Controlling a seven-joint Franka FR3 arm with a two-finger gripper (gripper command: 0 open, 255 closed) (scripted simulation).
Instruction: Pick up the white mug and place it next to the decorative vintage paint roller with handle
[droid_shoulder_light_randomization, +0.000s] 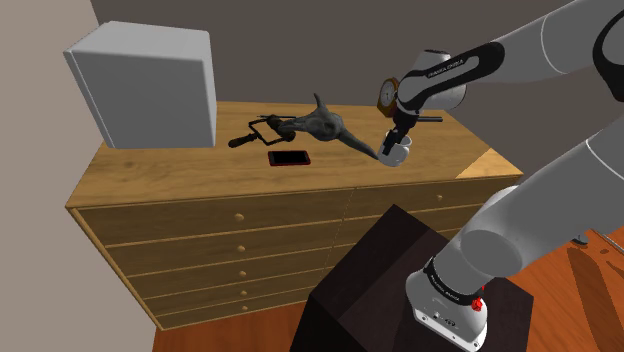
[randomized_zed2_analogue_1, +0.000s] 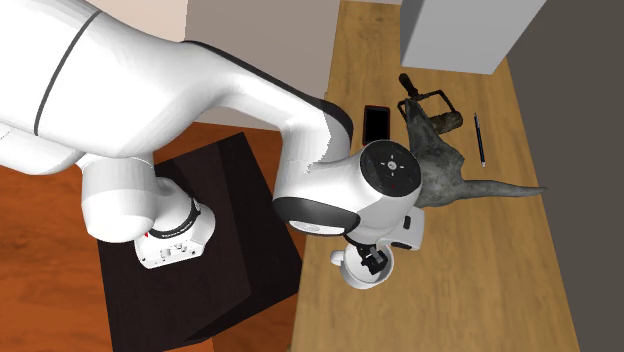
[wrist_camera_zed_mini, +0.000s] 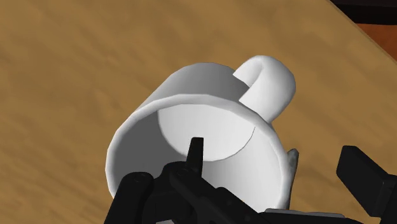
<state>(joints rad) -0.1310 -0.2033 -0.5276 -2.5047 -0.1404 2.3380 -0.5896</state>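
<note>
My gripper (droid_shoulder_light_randomization: 397, 141) is open around the white mug's wall, one finger inside the rim and the other outside it. The mug (wrist_camera_zed_mini: 203, 121) stands upright, its handle pointing away from the fingers (wrist_camera_zed_mini: 195, 153). It is on the wooden dresser top (droid_shoulder_light_randomization: 200, 170), near the front edge (randomized_zed2_analogue_1: 330, 300), where the mug (randomized_zed2_analogue_1: 362, 270) shows under my hand (randomized_zed2_analogue_1: 372, 262). The dark paint roller with handle (droid_shoulder_light_randomization: 258, 131) lies further along the top at the shoulder view's left, beside a grey horned skull figure (droid_shoulder_light_randomization: 325, 124). The roller (randomized_zed2_analogue_1: 425, 100) is well apart from the mug.
A red-edged black phone (droid_shoulder_light_randomization: 289, 158) lies in front of the roller. A big white box (droid_shoulder_light_randomization: 145, 85) stands at the dresser's far end. A small clock (droid_shoulder_light_randomization: 386, 95) stands behind my arm, and a pen (randomized_zed2_analogue_1: 480, 138) lies by the wall. My dark stand (droid_shoulder_light_randomization: 400, 290) is below.
</note>
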